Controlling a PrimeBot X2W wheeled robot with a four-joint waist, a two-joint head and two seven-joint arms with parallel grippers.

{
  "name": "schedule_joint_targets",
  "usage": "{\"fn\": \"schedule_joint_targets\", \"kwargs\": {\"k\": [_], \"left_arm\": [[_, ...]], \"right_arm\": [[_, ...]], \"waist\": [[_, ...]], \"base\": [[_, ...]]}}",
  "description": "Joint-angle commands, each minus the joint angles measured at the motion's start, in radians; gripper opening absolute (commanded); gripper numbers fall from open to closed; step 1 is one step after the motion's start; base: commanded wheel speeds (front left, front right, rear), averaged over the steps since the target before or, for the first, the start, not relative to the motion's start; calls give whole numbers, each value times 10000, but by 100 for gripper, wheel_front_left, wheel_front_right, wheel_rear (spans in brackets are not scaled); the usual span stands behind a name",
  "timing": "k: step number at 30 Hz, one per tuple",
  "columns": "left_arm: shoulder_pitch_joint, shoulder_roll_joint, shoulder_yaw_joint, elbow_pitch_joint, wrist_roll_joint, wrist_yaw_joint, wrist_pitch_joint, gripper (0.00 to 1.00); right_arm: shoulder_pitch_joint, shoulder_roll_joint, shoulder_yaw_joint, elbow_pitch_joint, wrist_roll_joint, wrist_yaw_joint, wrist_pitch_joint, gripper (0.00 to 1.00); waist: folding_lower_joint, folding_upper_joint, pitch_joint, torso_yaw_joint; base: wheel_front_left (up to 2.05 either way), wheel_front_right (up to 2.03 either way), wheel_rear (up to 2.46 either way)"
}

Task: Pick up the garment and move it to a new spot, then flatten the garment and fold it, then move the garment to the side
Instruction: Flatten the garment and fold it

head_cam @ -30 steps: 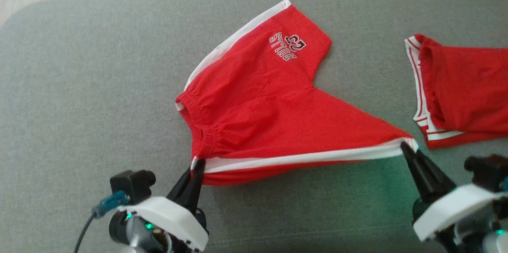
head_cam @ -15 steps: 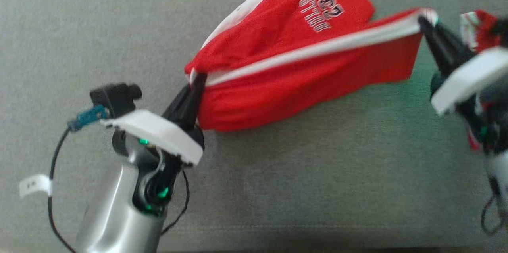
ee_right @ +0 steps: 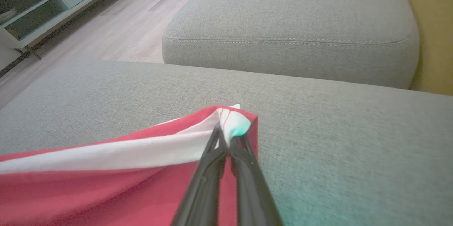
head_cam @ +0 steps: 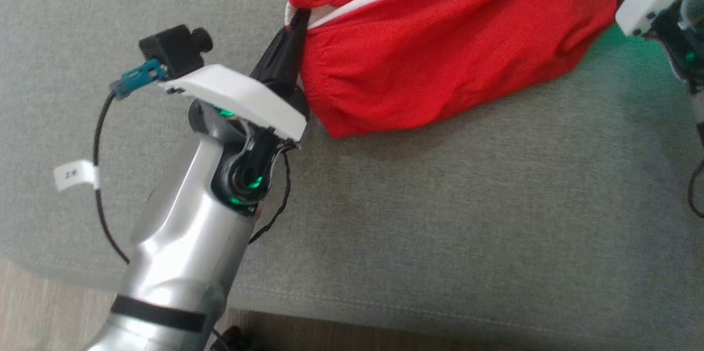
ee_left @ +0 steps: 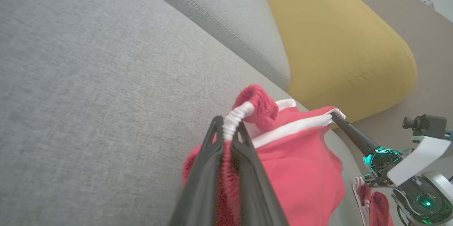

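Folding the red shorts (head_cam: 440, 54) calls for level, taut travel: left tool (ee_left: 228, 126) pinches the waistband (ee_left: 254, 103), right tool (ee_right: 224, 132) pinches the hem (ee_right: 235, 121).

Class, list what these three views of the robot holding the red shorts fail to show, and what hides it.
- Head view: the top edge cuts off much of the shorts and the fingertips of the right gripper.
- Left wrist view: a second red cloth is cut by the bottom edge, so its kind is unclear.
- Right wrist view: what sits on the shelf is too small.
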Motion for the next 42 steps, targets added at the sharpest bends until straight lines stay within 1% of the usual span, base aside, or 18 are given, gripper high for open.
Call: {"fn": "schedule_joint_targets", "kwargs": {"k": [1, 3, 4, 5, 6, 7, 12, 15, 17, 20, 24, 27, 33, 37, 38, 39, 40, 42], "left_arm": [[-355, 197, 122, -82, -119, -14, -213, 0], [-635, 196, -185, 363, -283, 24, -441, 0], [-743, 196, -324, 574, -345, 41, -546, 0], [-815, 196, -438, 752, -449, 61, -642, 4], [-862, 196, -538, 914, -591, 87, -741, 36], [-884, 196, -644, 1068, -721, 100, -822, 100], [-812, 200, -994, 1674, -735, 220, -1534, 100], [-677, 294, -1118, 1853, -159, 521, -2057, 100], [-526, 449, -1057, 1736, 333, 841, -2340, 100], [-208, 747, -843, 1231, 1307, 1496, -2506, 100], [440, 1055, -57, -435, 3168, 2356, -2525, 100], [1035, 1112, 250, -1500, 4226, 2678, -2527, 100], [1829, 1439, 558, -2460, 5524, 2907, -2529, 100], [2309, 1631, 616, -2680, 6025, 3034, -2529, 100], [2309, 1631, 616, -2680, 6025, 3034, -2529, 100], [2537, 1729, 642, -2720, 6186, 3056, -2529, 100], [2537, 1729, 642, -2720, 6186, 3056, -2529, 100], [2765, 1766, 706, -2755, 6260, 3063, -2529, 100]], "right_arm": [[-243, -74, 193, -84, 132, 35, -178, 0], [-556, -19, 520, 305, 304, 35, -440, 0], [-668, 10, 688, 486, 382, 35, -573, 20], [-763, 45, 848, 598, 459, 35, -767, 72], [-831, 74, 1003, 707, 529, 35, -986, 100], [-872, 87, 1157, 793, 580, 35, -1239, 100], [-677, 18, 1690, 1144, 603, 35, -2863, 100], [-379, -59, 1870, 1207, 394, 35, -3915, 100], [-154, -84, 1869, 1174, 210, 35, -4485, 100], [273, -120, 1558, 933, -165, 35, -4893, 100], [1187, -24, 593, 111, -805, 35, -5019, 100], [2144, 181, -422, -829, -1357, 35, -5027, 100], [4276, 794, -1830, -2513, -2447, 35, -5008, 100], [5534, 1283, -2466, -3624, -3034, 35, -4581, 100], [5534, 1283, -2466, -3624, -3034, 35, -4581, 100], [6099, 1529, -2728, -4174, -3262, 35, -4292, 100], [6099, 1529, -2728, -4174, -3262, 35, -4292, 100], [6612, 1751, -2948, -4693, -3466, 35, -4022, 100]], "waist": [[0, 0, 226, 220], [0, 0, 305, 256], [0, 0, 326, 260], [0, 0, 346, 260], [0, 0, 357, 255], [0, 0, 357, 246], [0, 0, 181, 137], [0, 0, 23, -16], [0, 0, -102, -166], [0, 0, -318, -411], [0, 0, -605, -786], [0, 0, -858, -1071], [0, 0, -1395, -1524], [0, 0, -1709, -1804], [0, 0, -1709, -1804], [0, 0, -1807, -1916], [0, 0, -1807, -1916], [0, 0, -1905, -2016]], "base": [[0, 0, 0], [0, 0, 0], [0, 0, 0], [0, 0, 0], [0, 0, 0], [0, 0, 0], [0, 0, 0], [0, 0, 0], [0, 0, 0], [0, 0, 0], [0, 0, 0], [0, 0, 0], [0, 0, 0], [0, 0, 0], [0, 0, 0], [0, 0, 0], [0, 0, 0], [0, 0, 0]]}}
